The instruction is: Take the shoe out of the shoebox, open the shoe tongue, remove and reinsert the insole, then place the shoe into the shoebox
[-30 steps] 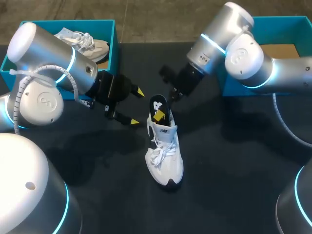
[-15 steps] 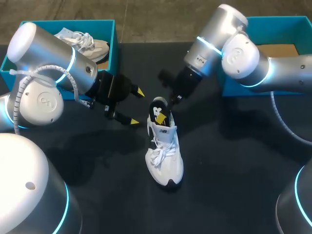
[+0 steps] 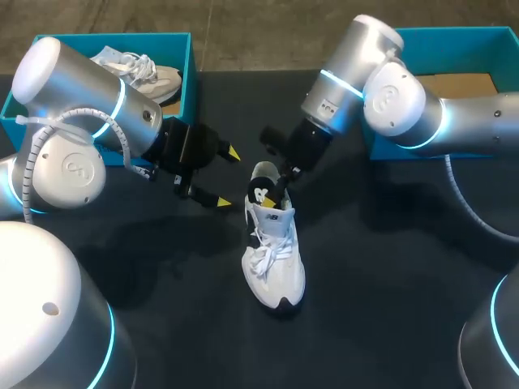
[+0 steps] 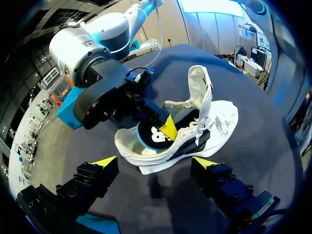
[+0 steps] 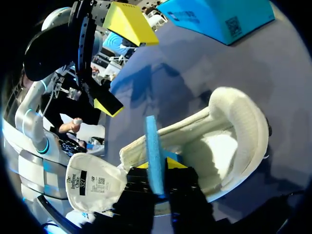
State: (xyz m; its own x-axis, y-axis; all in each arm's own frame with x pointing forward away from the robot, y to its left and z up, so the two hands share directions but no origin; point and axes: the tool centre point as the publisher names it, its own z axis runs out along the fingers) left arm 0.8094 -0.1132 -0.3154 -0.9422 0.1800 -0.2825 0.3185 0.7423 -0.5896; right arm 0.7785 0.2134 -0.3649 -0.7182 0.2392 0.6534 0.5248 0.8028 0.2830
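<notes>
- While the head view shows only that the right tool (image 3: 277, 183) sits at the heel opening of the white shoe (image 3: 274, 255), the right wrist view shows a blue-edged insole (image 5: 154, 146) standing on edge between its yellow tips. The tips seem to pinch it from both sides, though the grip is partly hidden.
- The left wrist view adds that the shoe's tongue (image 4: 199, 87) stands upright and the insole's black top pokes out of the heel.
- The left tool (image 3: 228, 177) hangs just beside the heel, fingers spread wide, holding nothing.
- The shoe stands on its sole on the dark bench (image 3: 389, 267), between two teal boxes and inside neither.
- The left box (image 3: 191, 77) holds a second pale shoe (image 3: 142, 69).
- The right box (image 3: 454, 34) holds a brown sheet (image 3: 464, 83).
</notes>
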